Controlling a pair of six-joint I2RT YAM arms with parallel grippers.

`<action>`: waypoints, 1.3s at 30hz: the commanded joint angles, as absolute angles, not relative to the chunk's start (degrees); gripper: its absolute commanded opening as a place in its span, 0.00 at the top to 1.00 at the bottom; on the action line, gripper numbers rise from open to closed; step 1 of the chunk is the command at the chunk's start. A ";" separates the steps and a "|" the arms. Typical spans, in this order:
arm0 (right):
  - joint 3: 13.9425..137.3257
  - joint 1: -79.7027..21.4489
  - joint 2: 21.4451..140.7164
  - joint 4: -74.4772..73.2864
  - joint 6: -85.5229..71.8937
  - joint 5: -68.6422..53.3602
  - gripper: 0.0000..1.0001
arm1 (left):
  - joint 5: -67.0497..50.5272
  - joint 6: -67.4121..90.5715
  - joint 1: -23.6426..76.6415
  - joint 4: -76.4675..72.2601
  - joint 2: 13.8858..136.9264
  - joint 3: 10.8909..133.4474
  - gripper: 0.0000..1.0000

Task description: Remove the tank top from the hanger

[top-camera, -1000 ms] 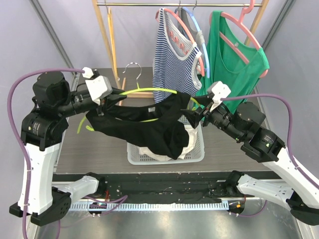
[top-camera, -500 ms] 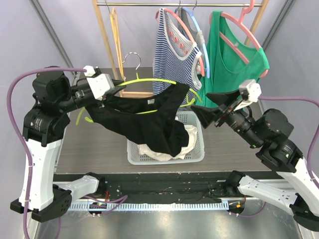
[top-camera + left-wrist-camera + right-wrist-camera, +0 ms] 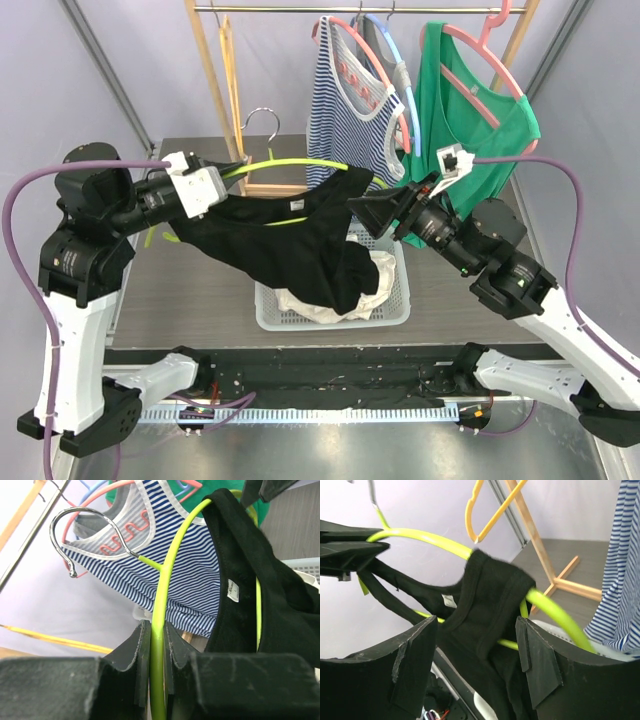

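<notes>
A black tank top [image 3: 300, 240] hangs on a lime green hanger [image 3: 290, 162] held above the basket. My left gripper [image 3: 232, 178] is shut on the hanger's green left arm, to the left of its metal hook [image 3: 80, 520]. The top's strap [image 3: 235, 540] is draped over the hanger arm. My right gripper [image 3: 368, 212] is open, its jaws wide apart on either side of the top's right shoulder strap [image 3: 492, 587], which still loops over the green hanger arm [image 3: 555, 612]. It holds nothing.
A white basket [image 3: 390, 300] with a white garment sits under the black top. Behind, a rail holds a striped tank top [image 3: 345, 110] and a green tank top [image 3: 475, 115] on pink hangers. A wooden rack post [image 3: 205, 60] stands at the left.
My right gripper swung back left toward the black top's right shoulder and now straddles the strap. The left gripper with the hanger shifted slightly.
</notes>
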State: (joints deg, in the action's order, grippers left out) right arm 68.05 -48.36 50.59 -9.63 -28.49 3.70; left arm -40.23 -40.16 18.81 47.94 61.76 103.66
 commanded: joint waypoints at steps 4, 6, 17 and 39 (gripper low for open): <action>68.03 -48.34 50.36 -5.45 -33.57 4.04 0.30 | -39.99 -39.82 19.16 41.40 60.56 104.33 0.96; 67.68 -48.34 50.45 -5.45 -33.49 4.57 0.30 | -40.34 -39.46 19.07 41.22 60.56 104.59 0.96; 66.71 -48.34 53.35 -0.54 -34.63 3.52 0.42 | -41.92 -36.92 19.16 41.05 60.47 104.15 0.94; 72.07 -48.34 47.74 -7.47 -29.00 8.24 0.99 | -38.85 -39.46 19.16 41.04 58.80 98.97 0.92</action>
State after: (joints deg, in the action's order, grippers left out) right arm 69.93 -48.36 51.86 -6.24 -31.27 2.72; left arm -39.64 -38.28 19.03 45.63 59.86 99.00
